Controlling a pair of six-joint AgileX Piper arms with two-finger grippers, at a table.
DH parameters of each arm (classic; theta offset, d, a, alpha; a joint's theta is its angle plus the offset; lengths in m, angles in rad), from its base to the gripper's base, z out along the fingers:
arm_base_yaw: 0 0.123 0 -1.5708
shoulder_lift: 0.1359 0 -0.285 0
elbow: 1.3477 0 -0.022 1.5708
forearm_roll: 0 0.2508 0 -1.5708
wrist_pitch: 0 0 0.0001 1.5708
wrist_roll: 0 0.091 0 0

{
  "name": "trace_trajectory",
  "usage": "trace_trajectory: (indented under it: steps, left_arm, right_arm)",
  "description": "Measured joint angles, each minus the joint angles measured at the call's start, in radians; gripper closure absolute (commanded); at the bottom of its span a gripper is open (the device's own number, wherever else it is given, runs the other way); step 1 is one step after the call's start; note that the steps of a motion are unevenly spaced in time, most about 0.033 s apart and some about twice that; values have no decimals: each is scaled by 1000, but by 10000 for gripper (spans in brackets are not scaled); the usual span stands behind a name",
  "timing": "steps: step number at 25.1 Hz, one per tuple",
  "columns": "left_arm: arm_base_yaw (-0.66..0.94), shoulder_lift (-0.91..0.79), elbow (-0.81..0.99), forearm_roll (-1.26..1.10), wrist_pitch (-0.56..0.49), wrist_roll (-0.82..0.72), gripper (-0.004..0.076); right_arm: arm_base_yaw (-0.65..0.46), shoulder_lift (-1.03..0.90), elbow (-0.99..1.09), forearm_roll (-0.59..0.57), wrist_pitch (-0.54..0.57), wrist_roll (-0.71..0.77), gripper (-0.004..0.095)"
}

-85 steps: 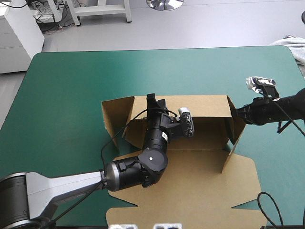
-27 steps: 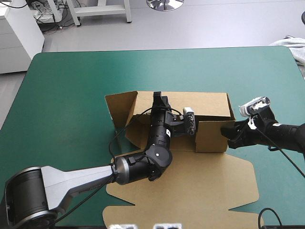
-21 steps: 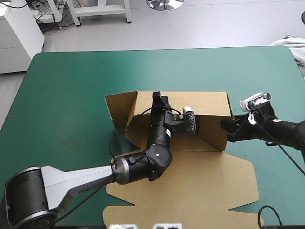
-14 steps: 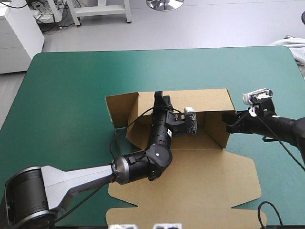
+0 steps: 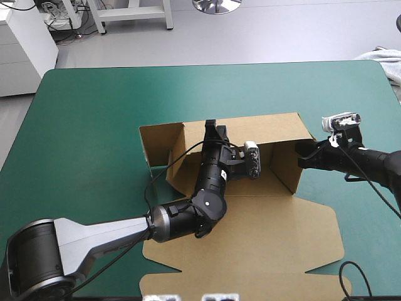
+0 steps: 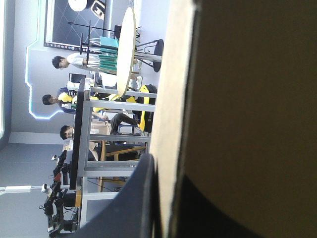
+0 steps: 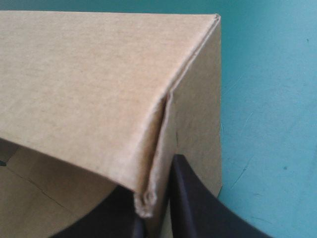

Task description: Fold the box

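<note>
The brown box lies in the middle of the teal-green cover, its lid panel flat toward the near edge. Its back wall stands raised, and a flap angles out at its left end. My left gripper is shut on the top edge of that back wall. In the left wrist view the board runs between the black fingers. The right side wall stands upright. My right gripper is shut on that wall's outer edge, and the right wrist view shows the corner between its fingers.
A pale cloth lies at the table's far right corner. Bare teal-green cover stretches left of the box and beyond it to the far edge. The lid panel reaches close to the near edge.
Earlier the right side wall was folded in across the front. My right gripper has since swung it back out to the right, so it now stands upright. The back wall has shifted slightly away.
</note>
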Motion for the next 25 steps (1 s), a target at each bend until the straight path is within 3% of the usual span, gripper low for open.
trace_trajectory:
  steps: [7,11,15,16,18,25]
  left_arm:
    - [0,0,0,31,0,-2,722]
    - [0,2,1,53,0,-17,668]
    - [26,2,1,67,-33,-42,482]
    - [33,2,1,69,-46,-42,393]
    - [52,4,1,81,-74,-42,321]
    - [43,5,-6,109,-41,-92,313]
  right_arm:
    - [0,2,-7,-45,4,4,907]
    - [-1,2,-9,-54,4,6,907]
    - [-1,2,-10,-71,-1,8,907]
    - [-1,2,-10,-73,-1,8,906]
    - [-1,2,-10,-75,-4,8,906]
    - [0,2,-11,-80,-11,11,907]
